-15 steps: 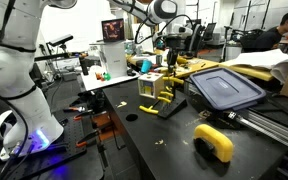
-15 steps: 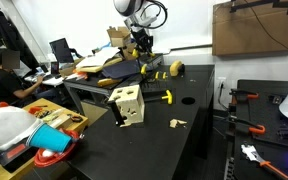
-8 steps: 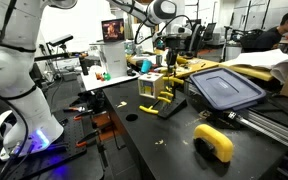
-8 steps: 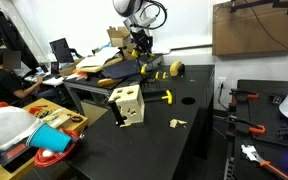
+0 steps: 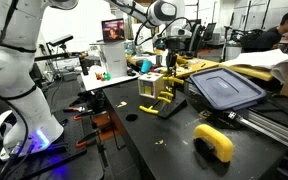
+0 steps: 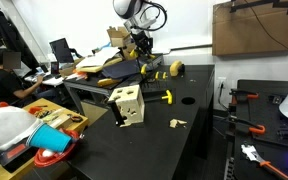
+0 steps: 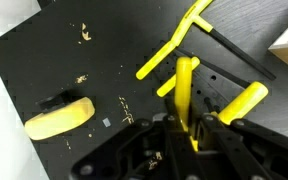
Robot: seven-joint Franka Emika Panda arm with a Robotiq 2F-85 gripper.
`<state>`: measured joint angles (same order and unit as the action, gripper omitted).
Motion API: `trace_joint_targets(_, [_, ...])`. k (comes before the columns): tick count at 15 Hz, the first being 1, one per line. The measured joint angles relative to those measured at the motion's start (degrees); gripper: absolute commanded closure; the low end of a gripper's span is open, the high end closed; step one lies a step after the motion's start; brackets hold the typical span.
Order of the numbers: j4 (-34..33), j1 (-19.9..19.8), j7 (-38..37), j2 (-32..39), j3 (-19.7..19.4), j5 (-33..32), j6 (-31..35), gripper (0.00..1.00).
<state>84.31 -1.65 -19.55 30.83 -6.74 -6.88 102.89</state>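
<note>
Nothing moved; hand grips one yellow peg.

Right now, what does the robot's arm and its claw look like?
The arm is white, made of fat rounded tubes with dark joints, and a blue light glows at its foot. The gripper is black and blocky, and a black cable loops near its wrist.

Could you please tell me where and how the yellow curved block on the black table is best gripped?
Probably at the middle of the yellow curved block, coming straight down from above with the jaws across its two long sides: it lies free on the black table, and that span looks narrower than its length.
</note>
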Motion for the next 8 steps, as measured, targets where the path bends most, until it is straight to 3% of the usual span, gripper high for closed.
trace_joint_targets(5, [-0.06, 0.0, 0.0, 0.27, 0.01, 0.0, 0.0, 0.96])
trace_joint_targets(6, [-0.09, 0.0, 0.0, 0.42, 0.02, 0.03, 0.0, 0.59])
trace_joint_targets(7, [-0.14, 0.0, 0.0, 0.63, 0.03, 0.05, 0.0, 0.58])
trace_joint_targets(8, [-0.18, 0.0, 0.0, 0.85, 0.04, 0.06, 0.0, 0.51])
